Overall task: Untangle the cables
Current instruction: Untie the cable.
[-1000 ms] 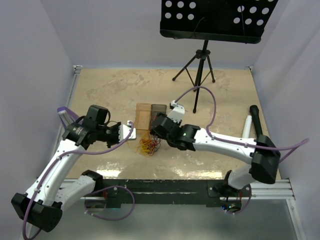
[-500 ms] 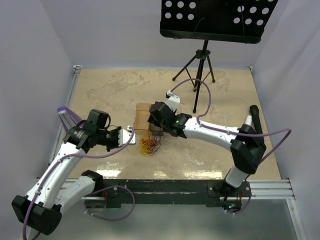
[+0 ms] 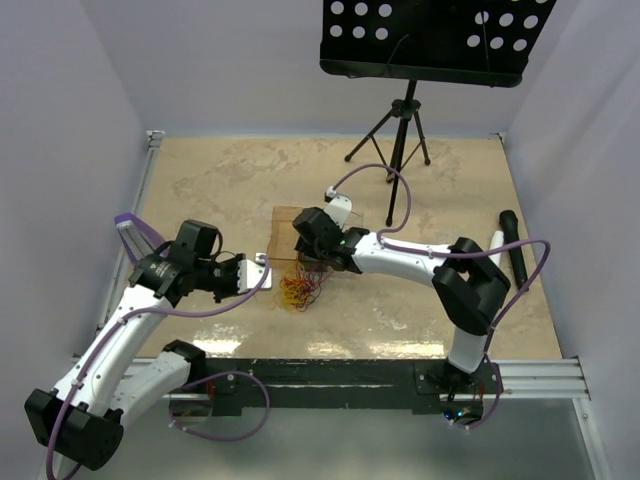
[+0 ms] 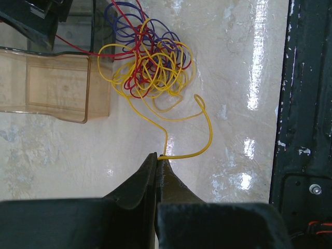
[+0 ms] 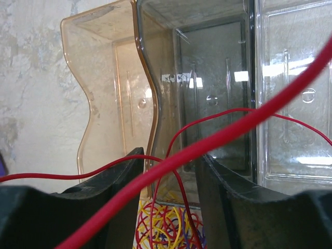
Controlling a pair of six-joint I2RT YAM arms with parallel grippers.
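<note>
The cables [image 3: 298,291] lie as a small tangle of yellow, red and purple loops on the table, just in front of the plastic bins. In the left wrist view the tangle [image 4: 148,62] sits ahead, and one yellow wire [image 4: 207,129] curves out of it to my left gripper [image 4: 157,155], which is shut on a bend of the wire. My left gripper [image 3: 248,272] is left of the tangle. My right gripper [image 3: 316,264] hangs over the tangle's far side. Its jaws [image 5: 168,155] stand apart, with a red wire [image 5: 223,132] passing between them untouched.
An amber bin [image 5: 111,83], a smoky dark bin [image 5: 212,93] and a clear bin [image 5: 290,104] stand side by side behind the tangle. A tripod music stand [image 3: 405,130] rises at the back. A black microphone [image 3: 512,245] lies at the right edge.
My right arm has swung left and stretched toward the bins, and its jaws have narrowed. The left arm has barely moved and still holds the yellow wire.
</note>
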